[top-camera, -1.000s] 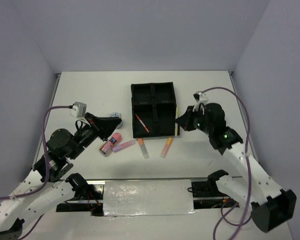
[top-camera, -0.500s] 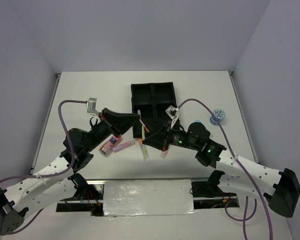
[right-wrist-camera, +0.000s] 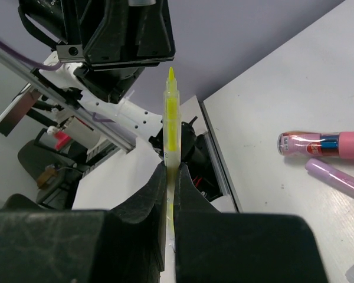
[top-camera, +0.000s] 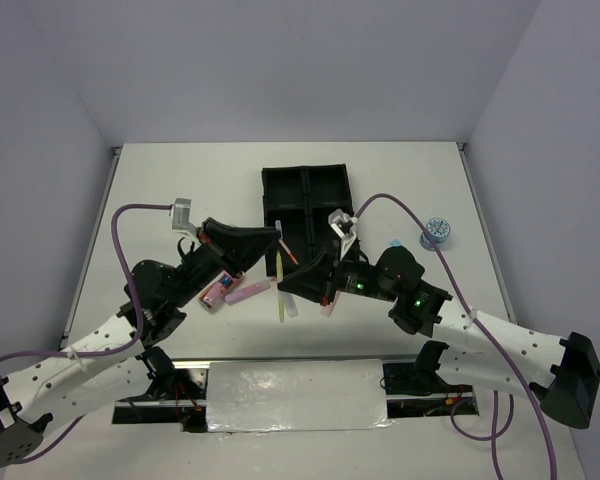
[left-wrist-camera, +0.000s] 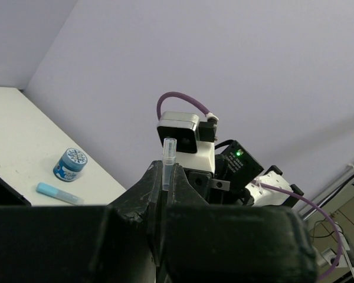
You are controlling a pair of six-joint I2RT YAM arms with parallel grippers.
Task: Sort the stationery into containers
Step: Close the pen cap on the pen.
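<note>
My right gripper (top-camera: 286, 285) (right-wrist-camera: 170, 168) is shut on a yellow marker (top-camera: 279, 305) (right-wrist-camera: 171, 115) and holds it upright above the table, bare tip showing, in front of the black tray (top-camera: 308, 180). My left gripper (top-camera: 275, 238) (left-wrist-camera: 163, 171) is shut on a small clear cap (left-wrist-camera: 168, 159), just above the marker. A thin orange pen (top-camera: 285, 247) lies in the tray's near left compartment. A pink tube (top-camera: 217, 292) (right-wrist-camera: 324, 143) and a purple marker (top-camera: 247, 291) (right-wrist-camera: 336, 180) lie left of the grippers. An orange marker (top-camera: 291, 308) lies partly hidden under them.
A blue-white jar (top-camera: 436, 230) (left-wrist-camera: 69, 163) sits right of the tray with a blue marker (left-wrist-camera: 59, 193) beside it. Another orange marker (top-camera: 330, 302) lies under my right arm. Side walls close in the table.
Both arms have swung in from the sides and met in front of the tray. In the last half second the yellow marker has dropped slightly and turned more upright in my right gripper.
</note>
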